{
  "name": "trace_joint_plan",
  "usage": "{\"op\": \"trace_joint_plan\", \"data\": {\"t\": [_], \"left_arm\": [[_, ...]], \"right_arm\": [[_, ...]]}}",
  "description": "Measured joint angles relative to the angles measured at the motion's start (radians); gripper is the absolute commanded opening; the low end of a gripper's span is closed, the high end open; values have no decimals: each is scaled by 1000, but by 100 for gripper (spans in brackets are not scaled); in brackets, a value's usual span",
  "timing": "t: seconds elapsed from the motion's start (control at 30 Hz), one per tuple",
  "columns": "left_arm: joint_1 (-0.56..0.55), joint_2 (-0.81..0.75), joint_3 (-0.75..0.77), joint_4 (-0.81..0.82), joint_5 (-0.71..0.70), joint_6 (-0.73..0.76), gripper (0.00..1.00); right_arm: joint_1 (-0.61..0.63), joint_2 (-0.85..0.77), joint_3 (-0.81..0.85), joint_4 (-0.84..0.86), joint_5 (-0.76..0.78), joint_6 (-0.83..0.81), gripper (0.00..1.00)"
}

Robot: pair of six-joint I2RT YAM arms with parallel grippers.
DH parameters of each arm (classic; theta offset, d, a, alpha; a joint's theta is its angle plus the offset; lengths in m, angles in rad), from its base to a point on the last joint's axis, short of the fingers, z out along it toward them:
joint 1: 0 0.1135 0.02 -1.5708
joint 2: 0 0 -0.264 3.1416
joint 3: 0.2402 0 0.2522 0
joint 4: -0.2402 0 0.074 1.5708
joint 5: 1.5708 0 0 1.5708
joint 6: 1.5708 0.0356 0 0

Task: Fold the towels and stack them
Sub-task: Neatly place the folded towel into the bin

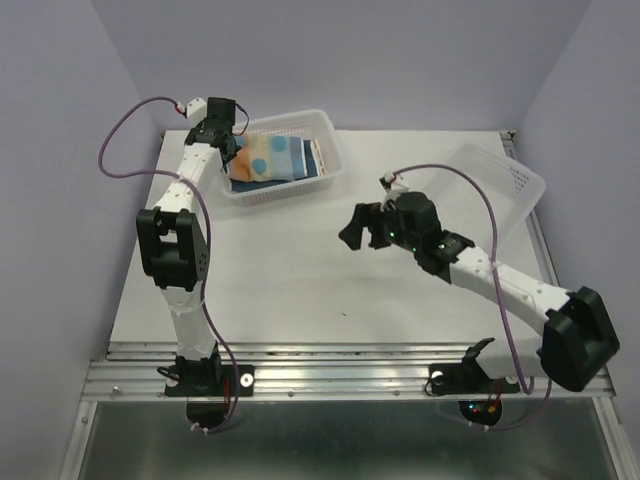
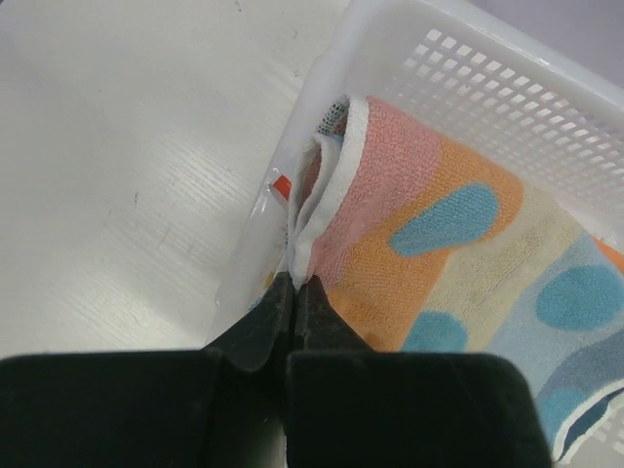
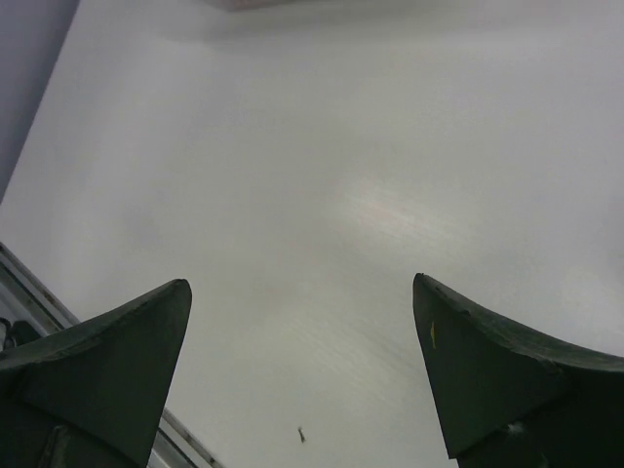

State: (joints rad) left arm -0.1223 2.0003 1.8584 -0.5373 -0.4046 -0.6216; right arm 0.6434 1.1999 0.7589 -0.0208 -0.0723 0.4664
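Several towels lie piled in a white perforated basket (image 1: 328,130) at the back left of the table. On top is a towel (image 1: 268,158) (image 2: 439,244) with pink, orange and cream bands and blue spots; a navy one (image 1: 320,156) shows under it. My left gripper (image 1: 232,155) (image 2: 294,283) is at the basket's left wall (image 2: 292,146), shut on the white-hemmed edge of the top towel. My right gripper (image 1: 358,228) (image 3: 302,292) hangs open over the bare middle of the table, with nothing between its fingers.
A second white perforated basket (image 1: 510,185) lies tilted at the back right, behind the right arm. A small dark speck (image 3: 301,434) sits on the white table (image 1: 290,280). Purple walls close in the left, back and right sides.
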Motion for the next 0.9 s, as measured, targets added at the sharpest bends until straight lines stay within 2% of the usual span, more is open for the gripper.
{"op": "trace_joint_plan", "data": {"t": [0.23, 0.33, 0.43, 0.53, 0.67, 0.9], "left_arm": [[30, -49, -53, 77, 55, 28, 0], [39, -57, -76, 104, 76, 35, 0], [42, -57, -84, 117, 91, 42, 0], [42, -57, -84, 133, 101, 46, 0], [44, -57, -84, 144, 113, 50, 0], [46, -57, -84, 153, 128, 57, 0]], "right_arm": [[1, 465, 536, 26, 56, -121, 100], [1, 621, 699, 20, 74, -158, 97], [2, 781, 862, -9, 92, -200, 89], [2, 910, 994, -27, 93, -225, 86], [2, 1071, 1164, -75, 92, -256, 75], [2, 1158, 1262, -91, 85, -273, 61]]}}
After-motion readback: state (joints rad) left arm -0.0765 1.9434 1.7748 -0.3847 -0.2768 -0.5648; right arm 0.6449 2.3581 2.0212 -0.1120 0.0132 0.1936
